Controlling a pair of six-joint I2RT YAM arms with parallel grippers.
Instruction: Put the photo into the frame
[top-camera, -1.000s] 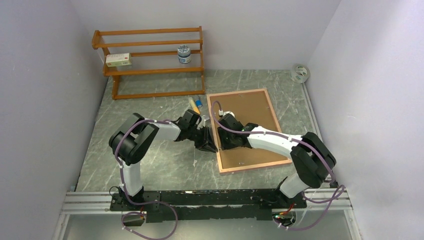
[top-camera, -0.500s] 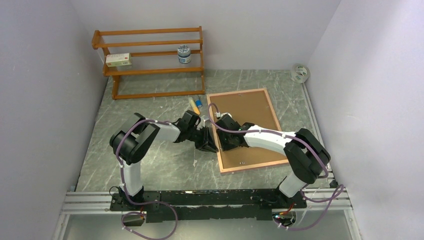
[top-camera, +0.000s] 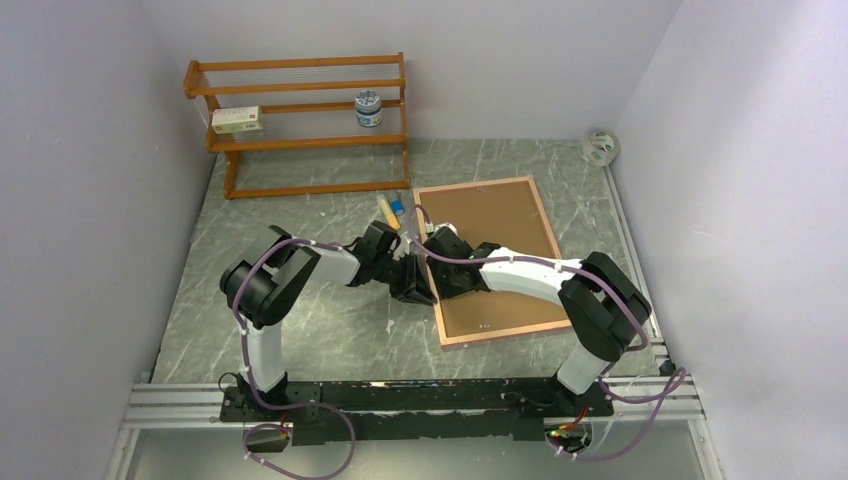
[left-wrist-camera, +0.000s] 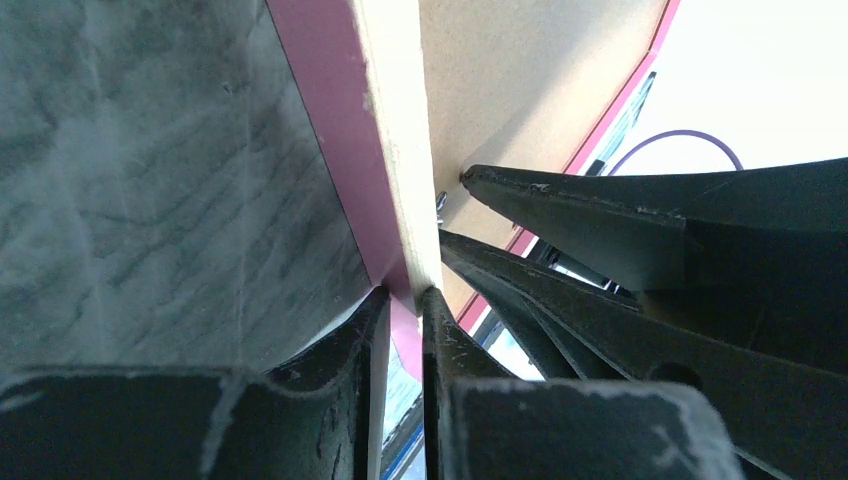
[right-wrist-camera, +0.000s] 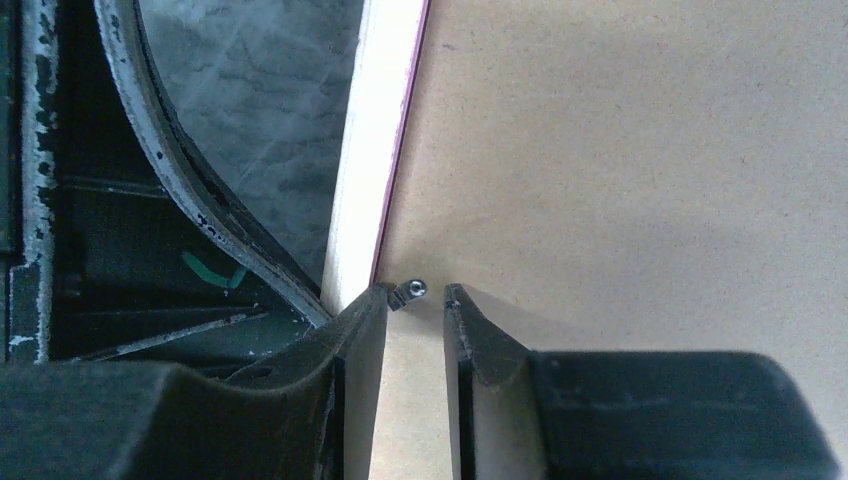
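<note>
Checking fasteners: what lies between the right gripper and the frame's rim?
A small metal tab on the backing board, at one fingertip of the right gripper, beside the frame; the right wrist view shows it.

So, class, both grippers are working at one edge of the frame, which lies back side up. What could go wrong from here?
1. The right gripper stands open around the small metal tab, which sits against one finger only; closing may miss or bend it.
2. The left gripper pinches just the narrow edge of the frame; a pull on the tab could twist the frame out of that thin hold.
</note>
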